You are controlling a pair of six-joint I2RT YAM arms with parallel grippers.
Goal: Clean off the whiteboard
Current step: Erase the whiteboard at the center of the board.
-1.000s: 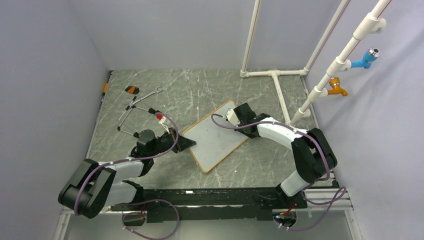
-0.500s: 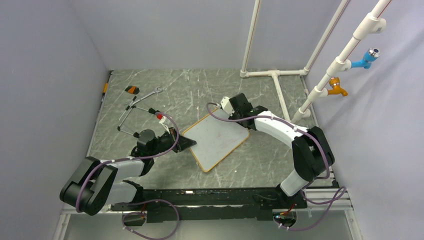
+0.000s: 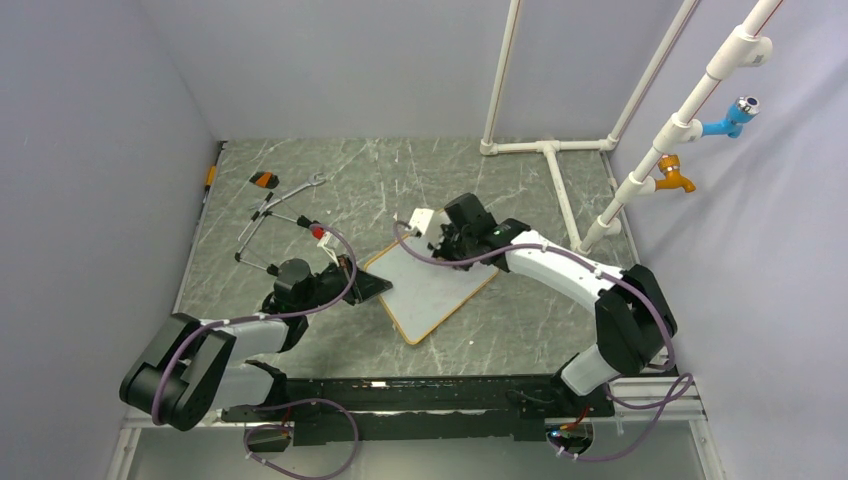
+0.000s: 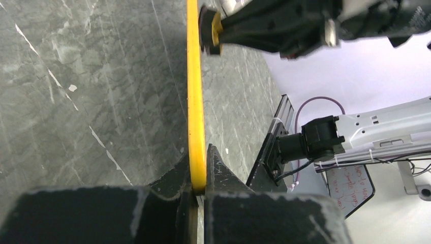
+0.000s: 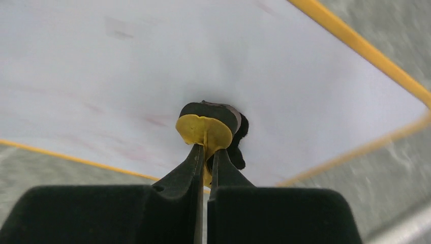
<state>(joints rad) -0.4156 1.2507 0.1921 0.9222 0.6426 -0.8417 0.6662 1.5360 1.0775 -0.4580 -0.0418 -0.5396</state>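
Right pincer (image 5: 206,152) with eraser (image 5: 206,128) slid left over whiteboard (image 3: 430,290), wrench (image 3: 300,187) apart

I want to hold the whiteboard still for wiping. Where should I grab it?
Grab the whiteboard by its thin orange frame, coming in from the side, above the table. It is a flat panel, so only the rim offers something to pinch. The left fingers grip it that way.

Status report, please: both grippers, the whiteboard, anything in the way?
Left gripper shut on whiteboard frame edge. Right gripper shut on eraser, pad pressed to board. Board nearly clean, faint pink smears. Nothing blocking the wipe.
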